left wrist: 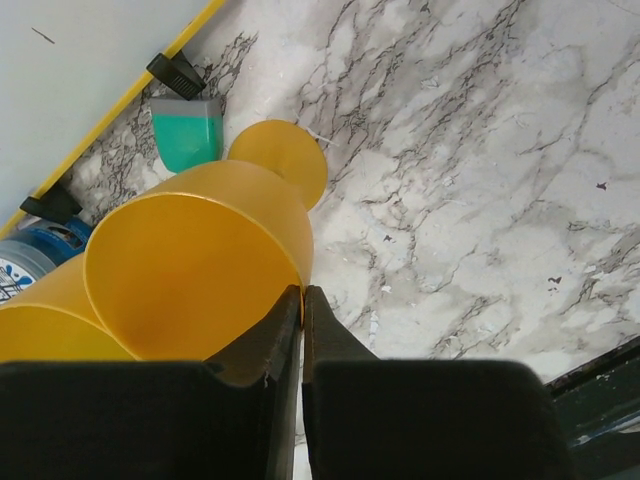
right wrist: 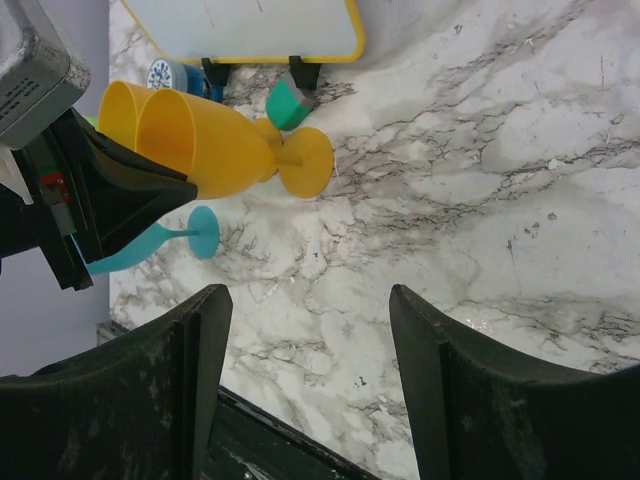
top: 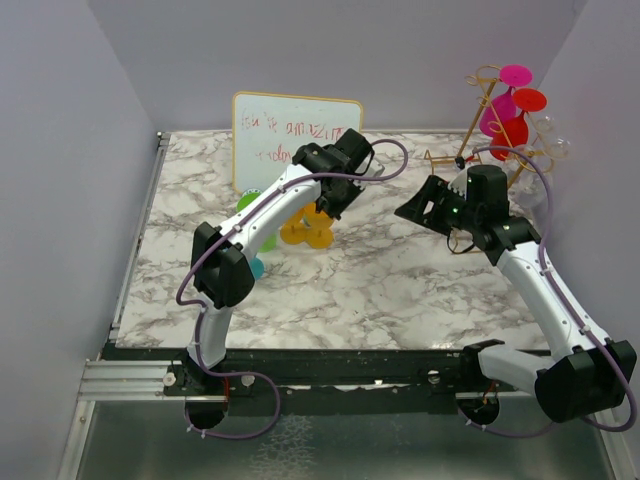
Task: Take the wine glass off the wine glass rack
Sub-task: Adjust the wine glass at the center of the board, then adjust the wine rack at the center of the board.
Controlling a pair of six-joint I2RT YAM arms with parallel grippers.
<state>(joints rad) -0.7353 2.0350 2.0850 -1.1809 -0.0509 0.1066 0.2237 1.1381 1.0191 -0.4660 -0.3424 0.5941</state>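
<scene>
Now L gripper on yellow glass.

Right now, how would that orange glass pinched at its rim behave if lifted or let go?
The orange glass looks like thin, translucent plastic, so probably light and unlikely to shatter. The left gripper pinches only its smooth rim, so it may swivel or slip. With a round bowl and foot, it would likely stay standing if released.
</scene>
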